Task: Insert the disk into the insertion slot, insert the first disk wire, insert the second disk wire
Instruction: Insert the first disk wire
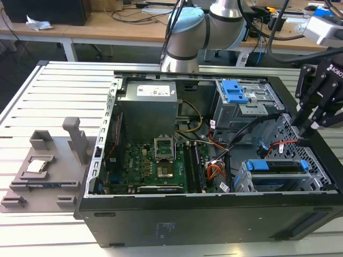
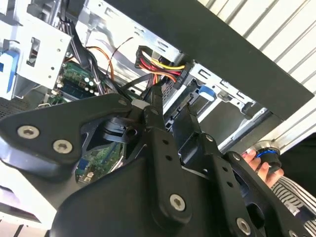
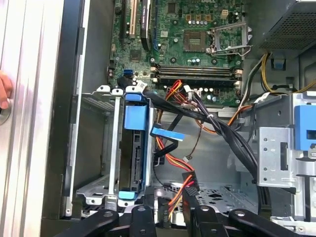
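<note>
Nearest the lens in both wrist views, the gripper (image 2: 173, 98) is being held with its jaws parted narrowly. Nothing is being seen clamped between them. Just past the fingertips (image 2: 156, 93), the dark plug of the orange-yellow-black wire bundle (image 2: 160, 64) is hanging, near but apparently not gripped.

Beside it, the disk (image 3: 134, 153) is being carried in its blue bracket inside the insertion slot (image 3: 97, 102), so the first step is judged done. In the exterior view this pair is sitting at about four o'clock of the open computer case (image 1: 161, 225), with the gripper hovering at three o'clock. The first disk wire (image 1: 284, 143) is lying just below the jaws; whether its plug is seated cannot be told.

The wiring step is judged to be in hand. For it to go well, the plug is best gripped squarely, lined up with the disk's connector edge and pressed straight, with the bundle kept out of the way.

Farther out, the motherboard (image 1: 155, 160) is lying at eight o'clock and the taller grey cage (image 1: 236, 107) at one o'clock. A person's hand (image 2: 261, 162) is resting outside the case wall.
</note>
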{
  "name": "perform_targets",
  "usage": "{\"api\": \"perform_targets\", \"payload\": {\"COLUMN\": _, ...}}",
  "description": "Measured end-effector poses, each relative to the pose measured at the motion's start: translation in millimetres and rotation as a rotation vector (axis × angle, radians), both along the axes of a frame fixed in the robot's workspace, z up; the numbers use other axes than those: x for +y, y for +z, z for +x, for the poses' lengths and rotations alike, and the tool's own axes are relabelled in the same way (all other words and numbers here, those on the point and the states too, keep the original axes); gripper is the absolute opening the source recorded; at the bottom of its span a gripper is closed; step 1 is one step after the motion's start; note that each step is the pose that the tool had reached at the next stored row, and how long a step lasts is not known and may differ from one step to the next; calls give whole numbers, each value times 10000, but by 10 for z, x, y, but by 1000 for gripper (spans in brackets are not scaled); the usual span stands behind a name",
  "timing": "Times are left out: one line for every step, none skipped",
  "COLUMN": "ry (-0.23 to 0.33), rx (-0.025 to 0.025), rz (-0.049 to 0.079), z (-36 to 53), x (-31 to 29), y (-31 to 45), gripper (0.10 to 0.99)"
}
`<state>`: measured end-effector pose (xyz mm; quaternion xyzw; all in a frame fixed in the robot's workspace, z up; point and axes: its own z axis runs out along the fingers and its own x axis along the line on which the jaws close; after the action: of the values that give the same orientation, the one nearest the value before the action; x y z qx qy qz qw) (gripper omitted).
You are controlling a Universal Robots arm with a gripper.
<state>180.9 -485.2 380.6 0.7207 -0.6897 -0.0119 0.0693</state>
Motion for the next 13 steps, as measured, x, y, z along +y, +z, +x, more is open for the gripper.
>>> {"api": "perform_targets", "payload": {"ry": 29, "rx": 1, "rz": 1, "z": 10, "x": 7, "y": -4, "gripper": 361}}
{"api": "perform_targets", "payload": {"ry": 56, "rx": 1, "rz": 1, "z": 16, "x": 11, "y": -8, "gripper": 361}}
{"api": "perform_targets", "payload": {"ry": 121, "rx": 0, "rz": -38, "z": 24, "x": 19, "y": -16, "gripper": 361}}
{"api": "perform_targets", "payload": {"ry": 191, "rx": 1, "rz": -94, "z": 32, "x": 25, "y": -28, "gripper": 361}}
{"api": "perform_targets", "payload": {"ry": 225, "rx": 0, "rz": -126, "z": 38, "x": 28, "y": -34, "gripper": 361}}
{"api": "perform_targets", "payload": {"ry": 267, "rx": 0, "rz": -160, "z": 41, "x": 29, "y": -44, "gripper": 361}}
{"api": "perform_targets", "payload": {"ry": 328, "rx": 1, "rz": -192, "z": 45, "x": 29, "y": -57, "gripper": 361}}
{"api": "perform_targets", "payload": {"ry": 412, "rx": 2, "rz": -233, "z": 51, "x": 30, "y": -70, "gripper": 361}}
{"api": "perform_targets", "payload": {"ry": 504, "rx": 3, "rz": -277, "z": 58, "x": 30, "y": -81, "gripper": 361}}
{"api": "perform_targets", "payload": {"ry": 584, "rx": 3, "rz": -314, "z": 64, "x": 29, "y": -90, "gripper": 361}}
{"api": "perform_targets", "payload": {"ry": 716, "rx": 3, "rz": -361, "z": 74, "x": 29, "y": -109, "gripper": 361}}
{"api": "perform_targets", "payload": {"ry": 839, "rx": 1, "rz": -390, "z": 78, "x": 29, "y": -142, "gripper": 361}}
{"api": "perform_targets", "payload": {"ry": 920, "rx": 0, "rz": -399, "z": 79, "x": 30, "y": -177, "gripper": 361}}
